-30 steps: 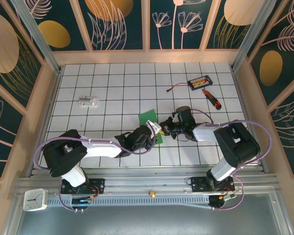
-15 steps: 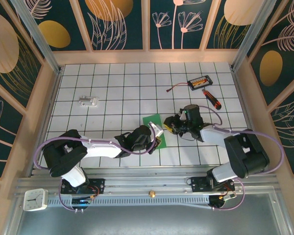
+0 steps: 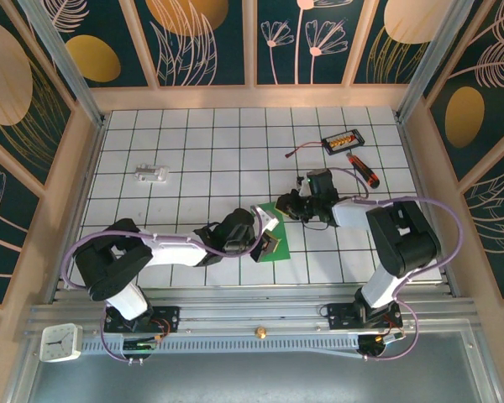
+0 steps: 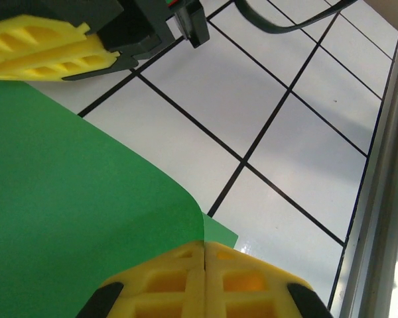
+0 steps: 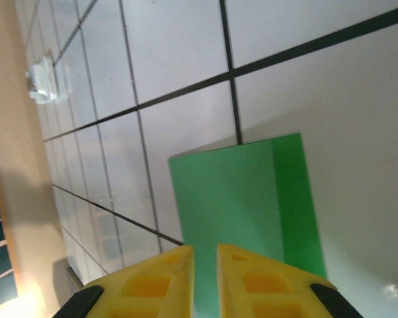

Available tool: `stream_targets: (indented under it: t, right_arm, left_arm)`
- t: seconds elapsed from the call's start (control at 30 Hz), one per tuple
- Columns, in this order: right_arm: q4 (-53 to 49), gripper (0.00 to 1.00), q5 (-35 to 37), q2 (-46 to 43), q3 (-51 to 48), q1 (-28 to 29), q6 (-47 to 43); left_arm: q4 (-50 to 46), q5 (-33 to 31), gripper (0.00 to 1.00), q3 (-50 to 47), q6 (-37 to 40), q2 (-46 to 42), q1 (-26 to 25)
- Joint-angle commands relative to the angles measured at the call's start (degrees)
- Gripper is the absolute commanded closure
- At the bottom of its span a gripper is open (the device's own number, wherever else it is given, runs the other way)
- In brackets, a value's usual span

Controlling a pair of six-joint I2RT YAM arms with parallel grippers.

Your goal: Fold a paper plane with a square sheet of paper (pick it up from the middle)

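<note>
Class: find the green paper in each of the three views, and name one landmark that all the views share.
Top external: the green paper lies low and just right of centre.
Left wrist: the paper covers the lower left.
Right wrist: the paper sits in the lower middle.
Shared landmark: the white tiled table with black grid lines.

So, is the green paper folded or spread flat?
Folded: the green paper shows an upper layer overlapping a lower one in both wrist views.

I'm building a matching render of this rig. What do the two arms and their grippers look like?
Both the left arm and right arm have white shells, black joints and a lavender cable running alongside. The left gripper and right gripper carry yellow fingers with moulded rib pockets.
</note>
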Motion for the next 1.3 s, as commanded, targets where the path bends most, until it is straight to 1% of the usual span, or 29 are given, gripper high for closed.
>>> stream_targets:
  t: [0.0,0.3,0.47,0.93,1.27]
  right_arm:
    - [-1.4,0.83,-0.3,2.6,1.5,-0.5,-4.3]
    - [-4.1,0.87,1.6,6.3,2.2,-0.6,-8.5]
    - [-5.8,0.88,2.5,7.1,2.5,-0.8,-10.3]
    - [-8.7,0.90,3.8,8.5,3.5,-1.0,-13.0]
    - [-9.0,0.90,4.1,8.4,3.5,-0.9,-13.3]
  left_arm:
    - [2.9,3.8,1.00,-0.3,-1.7,1.6,1.3]
    - [4.0,7.6,1.00,0.0,-3.6,3.6,4.2]
    - [3.4,9.1,1.00,0.7,-3.2,5.7,5.7]
    - [2.4,9.3,1.00,1.6,-3.2,6.7,9.7]
    - [0.2,8.3,1.00,1.6,-2.1,6.9,10.6]
